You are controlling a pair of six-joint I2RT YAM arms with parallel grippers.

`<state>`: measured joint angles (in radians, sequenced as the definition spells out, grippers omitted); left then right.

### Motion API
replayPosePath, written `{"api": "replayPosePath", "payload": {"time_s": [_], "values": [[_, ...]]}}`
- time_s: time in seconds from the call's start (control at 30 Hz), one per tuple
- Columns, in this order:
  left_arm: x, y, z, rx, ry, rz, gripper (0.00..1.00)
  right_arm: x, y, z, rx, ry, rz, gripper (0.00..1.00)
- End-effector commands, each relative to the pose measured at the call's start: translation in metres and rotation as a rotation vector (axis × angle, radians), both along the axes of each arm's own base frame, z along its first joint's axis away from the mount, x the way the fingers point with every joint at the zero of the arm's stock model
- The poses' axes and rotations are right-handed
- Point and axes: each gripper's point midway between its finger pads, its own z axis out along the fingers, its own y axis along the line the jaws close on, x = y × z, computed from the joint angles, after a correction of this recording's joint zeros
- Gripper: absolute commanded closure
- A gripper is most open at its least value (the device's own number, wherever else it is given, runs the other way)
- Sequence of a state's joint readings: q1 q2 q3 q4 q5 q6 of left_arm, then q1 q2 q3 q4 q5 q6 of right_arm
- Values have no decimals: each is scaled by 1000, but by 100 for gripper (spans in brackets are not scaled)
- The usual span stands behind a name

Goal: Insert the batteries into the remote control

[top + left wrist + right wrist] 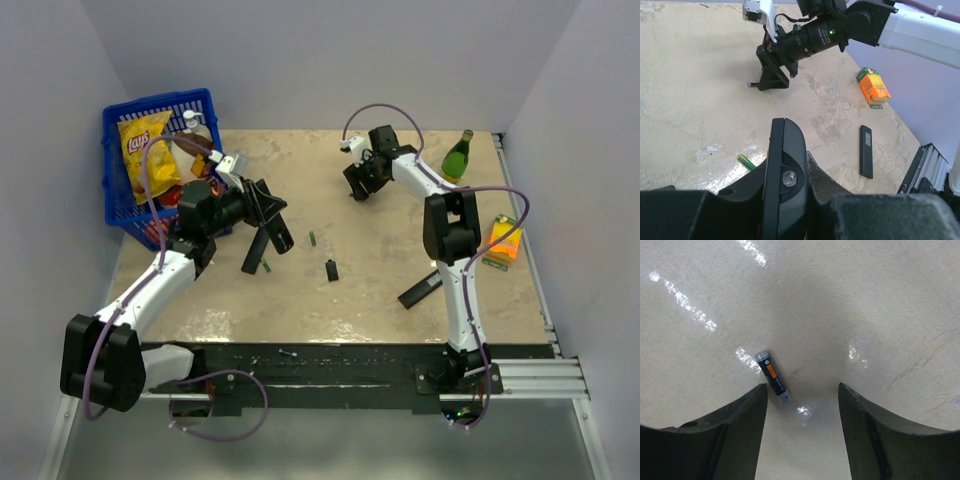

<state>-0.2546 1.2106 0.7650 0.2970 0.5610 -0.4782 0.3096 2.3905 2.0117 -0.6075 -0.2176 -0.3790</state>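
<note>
Battery (772, 377) with an orange label lies flat on the pale surface (865, 300) under the right hand (801, 390), close to one finger and untouched; that hand is released, fingers spread wide. The left hand (268, 222) is clenched on the remote control (254, 252), which slants down to the surface just beside a second battery (267, 266). A third battery (312, 238) lies further right, near the small black back cover (331, 269)
</note>
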Motion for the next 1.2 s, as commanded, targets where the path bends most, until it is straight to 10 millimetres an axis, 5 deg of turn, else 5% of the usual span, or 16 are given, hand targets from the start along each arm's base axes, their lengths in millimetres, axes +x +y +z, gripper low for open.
{"api": "replayPosePath", "payload": {"time_s": [0.0, 0.4, 1.07, 1.17], "values": [[6, -1, 32, -22, -103, -15, 100, -6, 11, 8, 53, 32, 114, 43], [5, -2, 33, -27, -102, -24, 100, -24, 0, -15, 1, 73, 125, 70], [4, -4, 31, -33, -93, -35, 100, -41, 5, -22, -132, 49, 159, 76], [5, -4, 31, -33, -95, -37, 100, -40, 4, -19, -130, 39, 138, 87]]}}
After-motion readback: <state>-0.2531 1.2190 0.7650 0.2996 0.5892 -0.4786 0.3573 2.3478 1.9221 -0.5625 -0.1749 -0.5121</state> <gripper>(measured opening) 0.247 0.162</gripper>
